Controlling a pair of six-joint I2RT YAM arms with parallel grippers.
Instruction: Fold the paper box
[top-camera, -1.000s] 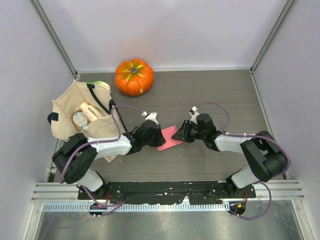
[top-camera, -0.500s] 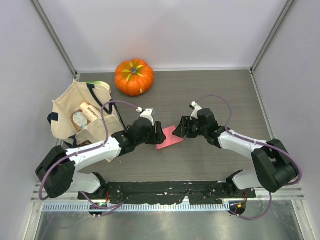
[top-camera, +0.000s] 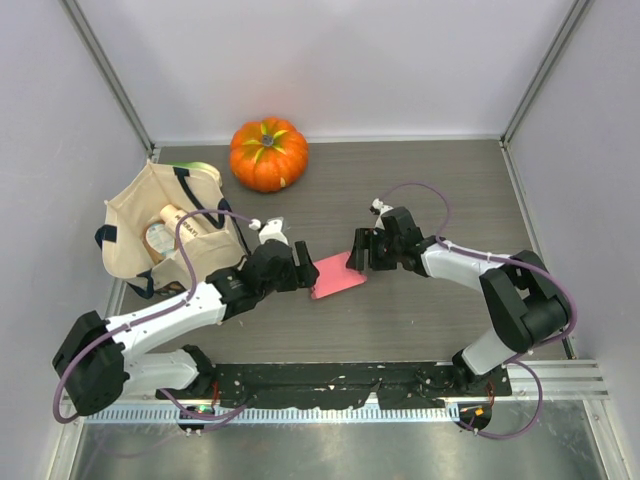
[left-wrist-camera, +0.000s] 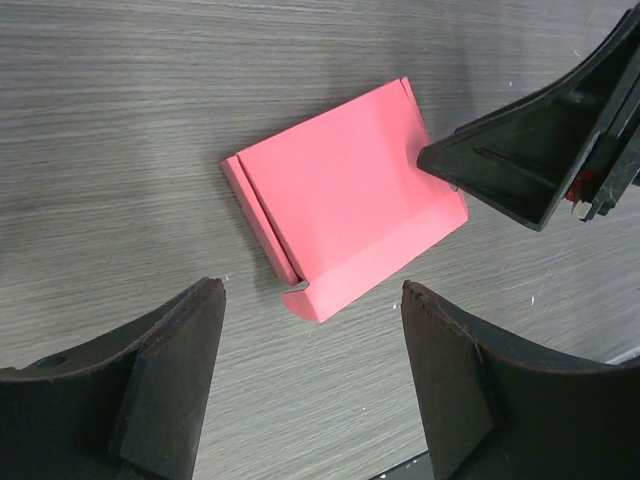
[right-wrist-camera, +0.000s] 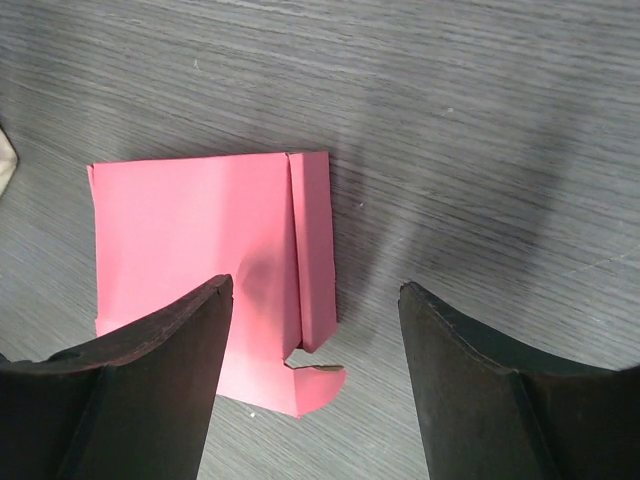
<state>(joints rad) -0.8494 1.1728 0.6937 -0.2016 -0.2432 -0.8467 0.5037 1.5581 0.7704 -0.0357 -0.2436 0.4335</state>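
Overhead, we see the paper box (top-camera: 337, 277) lying flat on the bench (top-camera: 440, 190) between our two arms, a pink-red sheet on the grey wood. Our left hand (top-camera: 303, 272) sits just beside its left edge and our right hand (top-camera: 358, 253) at its far right edge; both stand open and grip nothing. An orange pumpkin (top-camera: 268, 154) rests at the far side, and a beige tote bag (top-camera: 160, 235) slumps at the left. From the left wrist, we look down between widely parted fingers (left-wrist-camera: 170, 350) at the paper box (left-wrist-camera: 350, 215), folded flat with a narrow strip along one side and a small curled tab at its nearest corner; one finger (left-wrist-camera: 520, 165) of the right hand reaches its opposite edge, though we cannot tell whether it touches. From the right wrist, the fingers (right-wrist-camera: 470, 380) are spread wide, and the paper box (right-wrist-camera: 190, 240) lies partly behind the left one, with a narrow folded flap along its right side and a notched tab at the bottom
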